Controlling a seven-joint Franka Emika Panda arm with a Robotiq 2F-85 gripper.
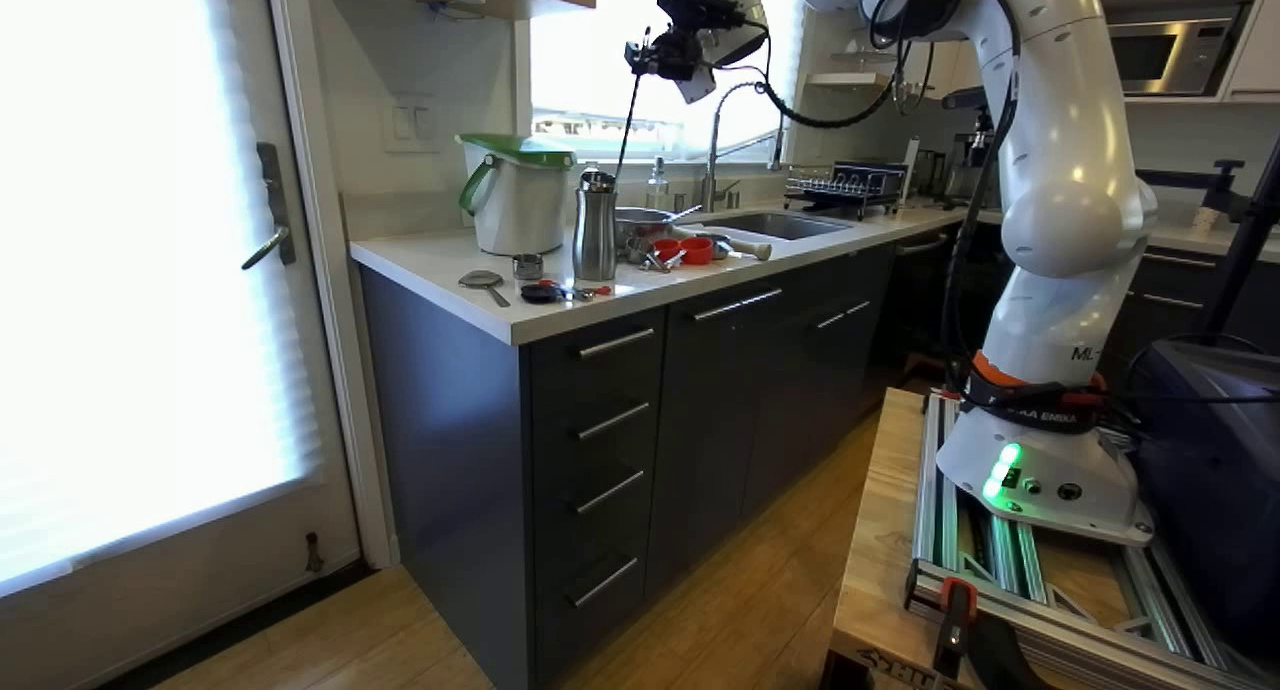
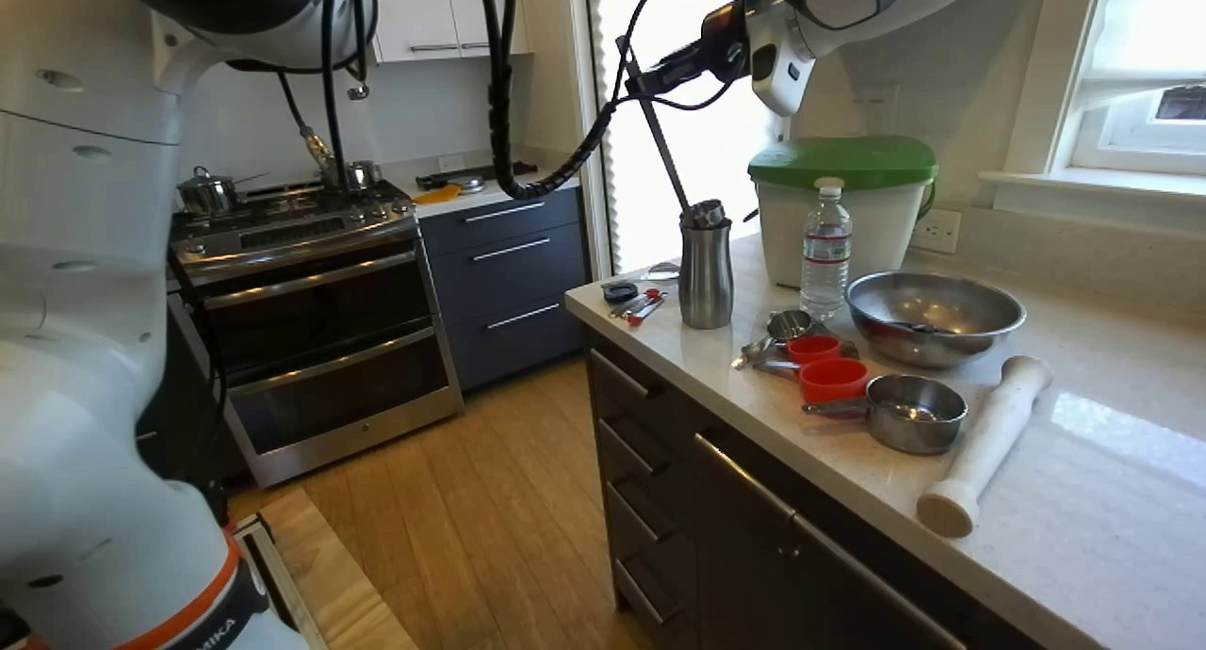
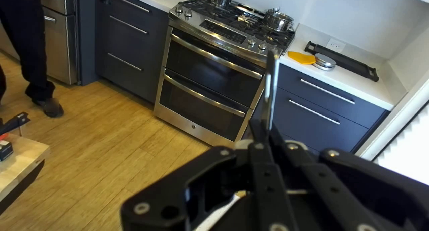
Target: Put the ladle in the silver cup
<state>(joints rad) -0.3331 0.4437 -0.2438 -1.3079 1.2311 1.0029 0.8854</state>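
Well, base band (image 1: 1045, 413): you could read "KA EMIKA" there in an exterior view, and "ML-" higher on the arm (image 1: 1065, 205).
Bottle (image 2: 823, 290): the print on its red-and-white label (image 2: 827, 248) was too small for you to read.
Silver cup (image 2: 707, 283): it stood upright near the front end corner of the counter (image 2: 1083, 546), the bowl end of the ladle (image 2: 665, 151) at its mouth; how deep, you could not tell.
Gripper (image 3: 267, 127): you had it narrow, pinching the ladle's handle, which slanted above the cup.
Metal bowl (image 2: 985, 303): something dark (image 2: 919, 328) lay inside.
Red measuring cups (image 2: 834, 381): both stood near the front edge.
Range (image 3: 204, 73): pots (image 3: 278, 21) stood on it beyond the wooden floor (image 3: 110, 157).
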